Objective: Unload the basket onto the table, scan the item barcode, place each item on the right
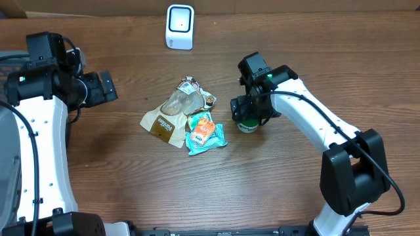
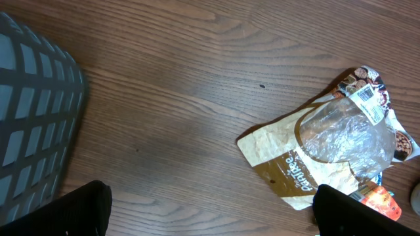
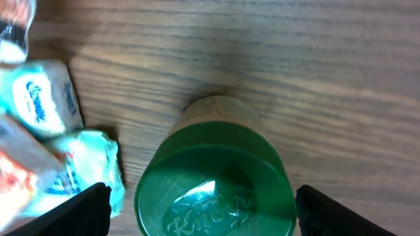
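Observation:
A jar with a green lid (image 3: 215, 183) stands upright on the wooden table, seen from above in the right wrist view. My right gripper (image 3: 203, 211) is open and straddles it, one finger on each side; a narrow gap shows on the left, and the right finger sits almost against the lid. From overhead the jar (image 1: 247, 125) is mostly hidden under that gripper (image 1: 248, 117). No barcode shows on it. The white scanner (image 1: 179, 26) stands at the table's far edge. My left gripper (image 2: 210, 211) is open over bare wood at the far left (image 1: 105, 86), holding nothing.
A brown paper bag with a clear window (image 1: 169, 116) (image 2: 328, 147) and teal and orange snack packets (image 1: 205, 132) (image 3: 46, 137) lie just left of the jar. A grey mesh basket (image 2: 33, 118) sits at the left edge.

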{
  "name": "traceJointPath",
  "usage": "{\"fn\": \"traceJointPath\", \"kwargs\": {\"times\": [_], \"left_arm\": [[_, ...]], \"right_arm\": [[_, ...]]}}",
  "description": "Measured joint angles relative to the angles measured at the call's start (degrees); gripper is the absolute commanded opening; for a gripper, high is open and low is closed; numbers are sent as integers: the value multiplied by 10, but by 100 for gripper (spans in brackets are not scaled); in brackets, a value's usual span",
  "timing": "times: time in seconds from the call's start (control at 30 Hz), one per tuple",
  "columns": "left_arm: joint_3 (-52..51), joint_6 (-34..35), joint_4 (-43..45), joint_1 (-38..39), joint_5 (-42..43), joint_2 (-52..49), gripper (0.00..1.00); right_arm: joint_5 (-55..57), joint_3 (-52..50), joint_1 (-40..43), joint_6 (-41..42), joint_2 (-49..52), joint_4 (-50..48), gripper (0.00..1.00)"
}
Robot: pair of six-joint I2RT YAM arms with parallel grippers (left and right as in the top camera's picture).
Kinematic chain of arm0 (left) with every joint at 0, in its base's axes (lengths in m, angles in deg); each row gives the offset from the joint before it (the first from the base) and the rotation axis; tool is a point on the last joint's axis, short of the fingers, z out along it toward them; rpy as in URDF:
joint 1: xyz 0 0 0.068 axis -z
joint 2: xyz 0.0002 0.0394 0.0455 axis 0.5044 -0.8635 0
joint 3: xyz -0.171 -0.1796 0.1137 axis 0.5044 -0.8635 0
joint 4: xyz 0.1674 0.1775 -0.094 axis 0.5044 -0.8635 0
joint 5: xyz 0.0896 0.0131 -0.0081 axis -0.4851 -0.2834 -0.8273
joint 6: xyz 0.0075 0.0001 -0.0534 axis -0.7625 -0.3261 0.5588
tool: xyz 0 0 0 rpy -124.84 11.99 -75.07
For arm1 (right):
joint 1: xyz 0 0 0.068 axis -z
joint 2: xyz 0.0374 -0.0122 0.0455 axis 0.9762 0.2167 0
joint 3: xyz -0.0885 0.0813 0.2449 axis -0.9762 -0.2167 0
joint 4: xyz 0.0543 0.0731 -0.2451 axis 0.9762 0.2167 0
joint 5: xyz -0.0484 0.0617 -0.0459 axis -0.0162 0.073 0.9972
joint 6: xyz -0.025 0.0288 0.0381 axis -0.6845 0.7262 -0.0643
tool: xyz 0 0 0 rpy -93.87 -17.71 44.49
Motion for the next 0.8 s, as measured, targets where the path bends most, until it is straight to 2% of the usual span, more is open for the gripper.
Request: {"fn": "traceJointPath", "kwargs": {"times": [0.13,0.37,0.53,0.67,0.73,0.8], "left_arm": [[0,0,0,0,0,0,100],[0,0,0,0,0,0,100],[0,0,0,0,0,0,100],[0,0,0,0,0,0,100],[0,0,0,0,0,0,99],[0,0,0,0,0,0,100]], "right_arm": [[0,-11,0,52,0,-14,78],[6,-24,0,78,0,-23,58],[18,-23,0,79,0,-25,34],[28,-23,0,49,0,-30,30],[28,-23,0,21,0,-30,18],[29,-21,0,-12,0,-30,17]]}}
